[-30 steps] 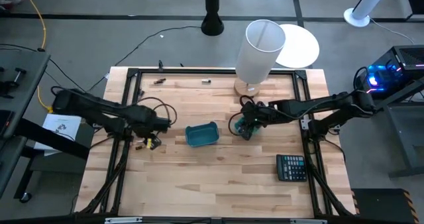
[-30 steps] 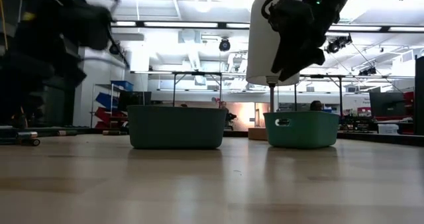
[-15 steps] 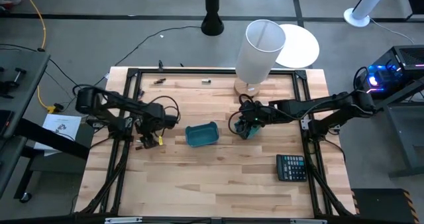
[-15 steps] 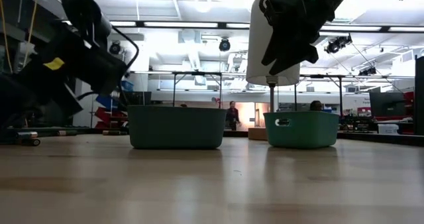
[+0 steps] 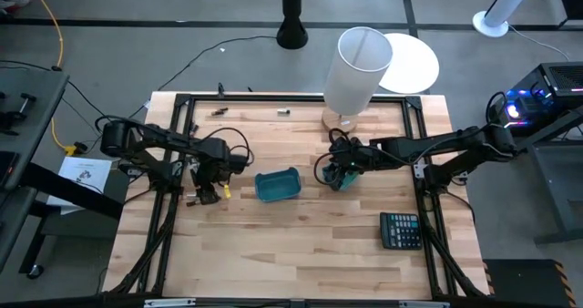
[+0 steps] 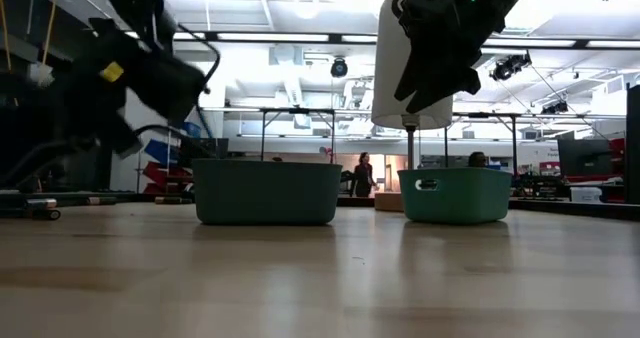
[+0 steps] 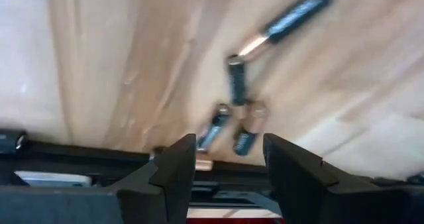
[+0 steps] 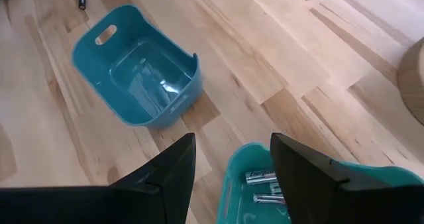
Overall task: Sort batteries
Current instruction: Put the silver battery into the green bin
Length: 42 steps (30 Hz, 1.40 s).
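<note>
Several dark, copper-ended batteries (image 7: pixel 236 79) lie flat on the wood near the table's left edge (image 5: pixel 194 199). My left gripper (image 7: pixel 228 159) hangs open just above them (image 5: pixel 209 189), touching none. My right gripper (image 8: pixel 232 168) is open above the right teal bin (image 5: pixel 330 174). That bin holds silvery batteries (image 8: pixel 261 177) on its floor. A second teal bin (image 5: pixel 277 185) stands on the table's middle, and I see nothing inside it (image 8: pixel 136 75). Two more batteries (image 5: pixel 219 111) (image 5: pixel 284 111) lie near the far edge.
A black calculator (image 5: pixel 401 230) lies toward the near right. A tall white cylinder (image 5: pixel 357 69) stands on a round wooden base at the far edge, right behind the right bin. A black frame rail (image 5: pixel 187 153) runs beside the left batteries. A person (image 6: pixel 361 174) stands far behind the table.
My left gripper has tipped over the batteries. My right gripper has risen slightly above the right bin. No battery or bin has moved.
</note>
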Each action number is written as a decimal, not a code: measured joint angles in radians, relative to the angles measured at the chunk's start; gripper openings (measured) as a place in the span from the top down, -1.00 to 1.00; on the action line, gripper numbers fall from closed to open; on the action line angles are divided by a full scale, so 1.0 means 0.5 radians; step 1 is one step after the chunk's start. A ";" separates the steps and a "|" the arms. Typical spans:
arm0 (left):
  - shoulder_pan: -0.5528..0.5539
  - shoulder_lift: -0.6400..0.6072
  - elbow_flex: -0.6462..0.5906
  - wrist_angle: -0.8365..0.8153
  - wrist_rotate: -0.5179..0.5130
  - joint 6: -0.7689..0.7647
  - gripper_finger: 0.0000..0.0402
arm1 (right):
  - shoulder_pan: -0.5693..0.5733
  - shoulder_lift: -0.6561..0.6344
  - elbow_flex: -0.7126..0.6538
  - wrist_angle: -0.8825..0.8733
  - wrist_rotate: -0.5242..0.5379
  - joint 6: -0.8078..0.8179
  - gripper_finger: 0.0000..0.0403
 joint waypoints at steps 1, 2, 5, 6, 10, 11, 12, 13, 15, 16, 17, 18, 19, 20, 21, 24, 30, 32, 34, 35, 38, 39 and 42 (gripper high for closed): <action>-0.022 -0.002 0.014 -0.014 0.022 0.002 0.16 | 0.000 0.000 0.000 -0.001 0.000 0.013 0.05; -0.046 -0.003 0.015 -0.041 0.035 0.012 0.16 | 0.000 0.000 0.000 -0.002 0.000 0.029 0.05; -0.112 -0.003 -0.028 -0.126 -0.011 0.075 0.16 | 0.005 0.000 0.000 -0.003 0.001 0.089 0.05; -0.123 -0.002 -0.051 -0.124 -0.045 0.073 0.16 | 0.007 0.000 0.000 -0.003 0.001 0.099 0.05; -0.117 0.008 -0.124 -0.024 -0.054 0.038 0.17 | 0.015 0.000 0.000 -0.002 0.012 0.106 0.05; -0.117 0.018 -0.140 -0.004 -0.055 0.034 0.17 | 0.015 0.000 0.000 -0.002 0.016 0.114 0.05; -0.117 0.026 -0.157 0.017 -0.055 0.020 0.17 | 0.015 0.000 0.000 -0.001 0.020 0.130 0.05; -0.117 0.034 -0.170 0.034 -0.055 0.005 0.17 | 0.015 0.000 0.000 0.000 0.021 0.144 0.05; -0.117 0.058 -0.208 0.075 -0.055 -0.018 0.17 | 0.015 0.000 0.000 0.006 0.021 0.151 0.05; -0.117 0.074 -0.227 0.100 -0.054 -0.044 0.17 | 0.015 0.000 0.000 0.004 0.022 0.151 0.05; -0.117 0.088 -0.238 0.116 -0.052 -0.064 0.17 | 0.015 0.000 0.000 0.004 0.022 0.151 0.05; -0.117 0.107 -0.246 0.138 -0.052 -0.087 0.17 | 0.015 0.000 0.000 0.005 0.022 0.151 0.05; -0.117 0.131 -0.252 0.148 -0.052 -0.107 0.17 | 0.015 0.000 0.000 0.005 0.022 0.152 0.05; -0.117 0.159 -0.263 0.165 -0.054 -0.123 0.17 | 0.015 0.000 0.000 0.005 0.022 0.151 0.05; -0.117 0.186 -0.273 0.178 -0.056 -0.149 0.17 | 0.015 0.000 0.000 0.004 0.022 0.151 0.05; -0.116 0.264 -0.287 0.232 -0.053 -0.172 0.17 | 0.015 0.000 0.000 0.005 0.022 0.151 0.05; -0.121 0.390 -0.277 0.250 -0.018 -0.189 0.49 | 0.015 0.000 0.000 0.004 0.021 0.175 0.05; -0.121 0.403 -0.260 0.262 -0.002 -0.203 0.74 | 0.015 0.000 0.000 0.005 0.021 0.189 0.05; -0.121 0.403 -0.235 0.263 -0.002 -0.209 0.90 | 0.015 0.000 0.000 0.003 0.021 0.189 0.05; -0.122 0.407 -0.218 0.253 -0.011 -0.204 0.92 | 0.015 0.000 0.000 0.004 0.021 0.189 0.05; -0.121 0.406 -0.157 0.232 -0.080 -0.155 0.90 | 0.015 0.000 0.000 0.004 0.021 0.183 0.05; -0.117 0.396 -0.135 0.226 -0.115 -0.152 0.92 | 0.015 0.000 0.000 0.003 0.021 0.175 0.05; -0.103 0.312 -0.098 0.248 -0.194 -0.157 0.96 | 0.015 0.000 0.000 0.003 0.021 0.166 0.05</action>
